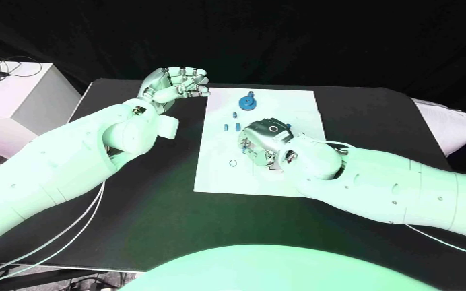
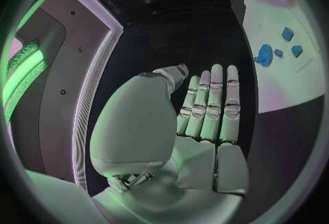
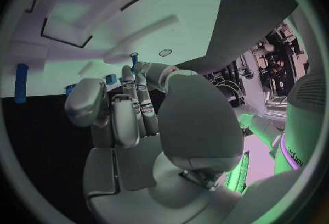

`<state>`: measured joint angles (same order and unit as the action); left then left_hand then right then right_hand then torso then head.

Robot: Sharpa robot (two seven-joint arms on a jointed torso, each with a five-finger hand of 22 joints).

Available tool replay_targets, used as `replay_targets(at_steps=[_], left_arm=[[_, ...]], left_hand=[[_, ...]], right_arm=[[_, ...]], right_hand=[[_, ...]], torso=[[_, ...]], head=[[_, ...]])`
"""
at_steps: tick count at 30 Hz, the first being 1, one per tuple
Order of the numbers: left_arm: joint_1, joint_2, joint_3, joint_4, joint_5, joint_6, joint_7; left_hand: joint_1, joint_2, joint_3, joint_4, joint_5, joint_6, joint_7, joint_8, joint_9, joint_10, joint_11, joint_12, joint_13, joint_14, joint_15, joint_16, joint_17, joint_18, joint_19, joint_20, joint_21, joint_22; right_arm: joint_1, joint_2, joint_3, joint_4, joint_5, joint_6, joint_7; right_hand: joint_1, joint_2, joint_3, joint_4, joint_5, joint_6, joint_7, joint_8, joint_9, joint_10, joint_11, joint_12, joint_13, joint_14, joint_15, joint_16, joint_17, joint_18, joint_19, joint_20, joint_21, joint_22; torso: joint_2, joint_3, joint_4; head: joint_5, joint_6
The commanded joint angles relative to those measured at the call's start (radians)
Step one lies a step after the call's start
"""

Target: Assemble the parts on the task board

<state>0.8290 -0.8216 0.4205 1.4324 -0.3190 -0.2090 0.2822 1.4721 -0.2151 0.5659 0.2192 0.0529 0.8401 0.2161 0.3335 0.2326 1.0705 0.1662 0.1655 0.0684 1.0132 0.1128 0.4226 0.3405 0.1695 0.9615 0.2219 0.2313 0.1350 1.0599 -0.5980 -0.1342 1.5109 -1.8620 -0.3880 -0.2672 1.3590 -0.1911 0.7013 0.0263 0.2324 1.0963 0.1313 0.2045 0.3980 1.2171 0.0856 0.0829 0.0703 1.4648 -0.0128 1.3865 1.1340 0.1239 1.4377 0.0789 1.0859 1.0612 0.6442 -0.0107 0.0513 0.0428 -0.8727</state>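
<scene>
On the black table (image 1: 369, 112) sits the white board (image 1: 291, 106), and the right robot hand (image 1: 264, 141) hovers low over its middle, fingers curled downward; whether it holds a piece, I cannot tell. Looks like a placing step, calling for careful alignment next. The left robot hand (image 1: 175, 83) waits open beside the board's far corner. The round blue part (image 1: 248, 103) stands just beyond the right hand.
</scene>
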Motion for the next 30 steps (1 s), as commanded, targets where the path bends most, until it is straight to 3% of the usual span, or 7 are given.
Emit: replay_targets(at_steps=[1,9,30], left_arm=[[0.001,0.001,0.001,0.002,-0.002,0.016,0.003],[0.001,0.001,0.001,0.001,-0.002,0.016,0.002],[0.001,0.002,0.001,0.002,-0.003,0.018,0.0]], left_hand=[[-0.002,-0.008,0.001,0.001,0.001,-0.007,0.019,0.004,-0.001,-0.005,0.001,0.006,-0.001,-0.007,0.0,0.005,0.001,0.012,0.006,0.004,0.0,-0.001],[-0.002,-0.008,0.001,0.001,0.001,-0.007,0.019,0.004,-0.001,-0.005,0.001,0.006,-0.001,-0.007,0.0,0.005,0.001,0.012,0.006,0.004,0.0,-0.001],[-0.002,-0.008,0.001,0.001,0.001,-0.007,0.019,0.004,-0.001,-0.005,0.001,0.006,-0.001,-0.007,0.0,0.005,0.001,0.012,0.006,0.004,0.0,-0.001]], right_arm=[[-0.003,-0.001,-0.003,0.0,-0.016,0.035,0.001],[-0.005,-0.002,-0.004,0.004,-0.023,0.021,-0.008],[-0.011,0.008,-0.006,-0.013,-0.028,0.033,-0.015]], right_hand=[[0.003,0.009,0.006,0.001,0.001,0.005,0.001,0.005,-0.002,0.029,-0.019,0.001,0.001,0.03,-0.008,0.006,0.002,-0.015,0.001,-0.003,0.003,0.0],[0.003,0.009,0.006,0.001,0.001,0.005,0.001,0.005,-0.002,0.029,-0.019,0.001,0.001,0.03,-0.008,0.006,0.002,-0.015,0.001,-0.003,0.003,0.0],[0.001,0.008,0.008,0.0,0.0,0.005,0.001,0.007,0.0,0.031,-0.02,0.001,0.001,0.03,-0.008,0.006,0.001,-0.016,0.002,-0.003,0.005,0.003]], torso=[[-0.001,0.0002,-0.0009],[-0.001,0.0018,-0.001],[0.0,0.0004,0.0007]], head=[[0.002,0.0],[0.0,0.0],[0.001,0.0]])
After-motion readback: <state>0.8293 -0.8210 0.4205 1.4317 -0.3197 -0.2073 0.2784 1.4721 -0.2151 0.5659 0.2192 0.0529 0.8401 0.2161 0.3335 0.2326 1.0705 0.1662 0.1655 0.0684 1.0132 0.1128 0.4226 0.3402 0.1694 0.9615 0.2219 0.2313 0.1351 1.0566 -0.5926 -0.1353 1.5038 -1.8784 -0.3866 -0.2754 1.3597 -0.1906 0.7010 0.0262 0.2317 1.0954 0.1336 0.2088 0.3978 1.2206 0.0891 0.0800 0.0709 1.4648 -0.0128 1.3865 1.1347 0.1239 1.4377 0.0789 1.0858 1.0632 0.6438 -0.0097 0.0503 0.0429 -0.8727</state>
